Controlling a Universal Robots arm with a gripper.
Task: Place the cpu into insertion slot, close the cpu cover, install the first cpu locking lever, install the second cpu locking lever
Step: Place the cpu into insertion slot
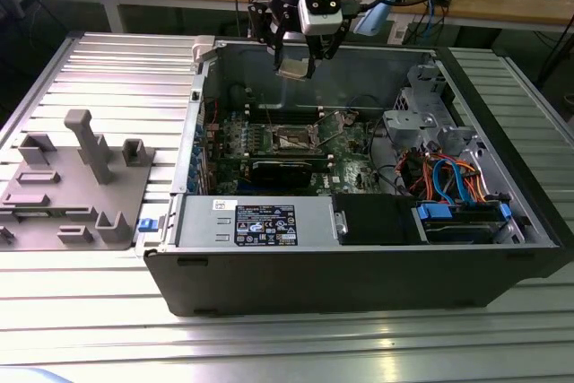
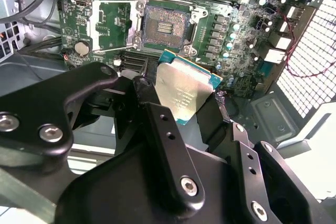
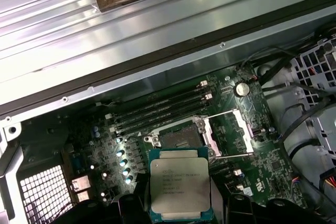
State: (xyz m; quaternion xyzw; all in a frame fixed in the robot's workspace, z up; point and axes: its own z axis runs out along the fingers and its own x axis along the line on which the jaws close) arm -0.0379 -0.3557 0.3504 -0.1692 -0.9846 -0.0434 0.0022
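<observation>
tool (image 1: 295,64) grips the cpu (image 3: 181,184) by its edges, high over the insertion slot (image 3: 180,139); chip looks light, stiff, fragile.

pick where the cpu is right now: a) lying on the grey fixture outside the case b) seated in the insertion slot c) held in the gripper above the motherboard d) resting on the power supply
c: the cpu is clamped in the gripper, raised above the insertion slot, whose contact field lies bare.
</observation>
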